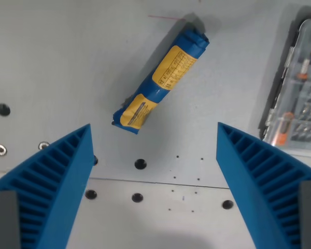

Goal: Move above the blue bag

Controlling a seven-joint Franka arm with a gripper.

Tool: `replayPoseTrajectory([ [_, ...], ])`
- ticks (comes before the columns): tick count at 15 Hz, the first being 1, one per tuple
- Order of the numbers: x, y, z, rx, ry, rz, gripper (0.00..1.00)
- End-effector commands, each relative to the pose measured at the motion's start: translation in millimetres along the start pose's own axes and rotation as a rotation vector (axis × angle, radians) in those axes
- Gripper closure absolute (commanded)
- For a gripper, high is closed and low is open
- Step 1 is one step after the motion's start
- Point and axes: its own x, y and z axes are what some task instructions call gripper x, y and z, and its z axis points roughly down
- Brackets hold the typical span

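The blue bag (pixel 160 80) is a long blue packet with yellow labels. It lies slantwise on the grey table, from lower left to upper right, in the upper middle of the wrist view. My gripper (pixel 154 137) is open, its two blue ribbed fingers (pixel 52 181) standing wide apart at the bottom left and bottom right. The bag's lower end sits just beyond the gap between the fingertips, nearer the left finger. Nothing is held between the fingers.
A clear plastic case (pixel 300 88) of tool bits with orange parts lies at the wrist view's right edge. The grey table (pixel 67 62) has several bolt holes, and a plate seam runs across below the bag.
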Motion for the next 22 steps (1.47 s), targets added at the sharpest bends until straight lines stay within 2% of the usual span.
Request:
replayPoseTrajectory([
  [1,-5.5,1.5,12.4,0.003,0.095,0.197,0.0],
  [12,-9.7,5.5,66.3,0.03,0.09,0.485,0.0],
  [22,-14.2,9.1,117.0,0.037,0.093,0.638,0.0],
])
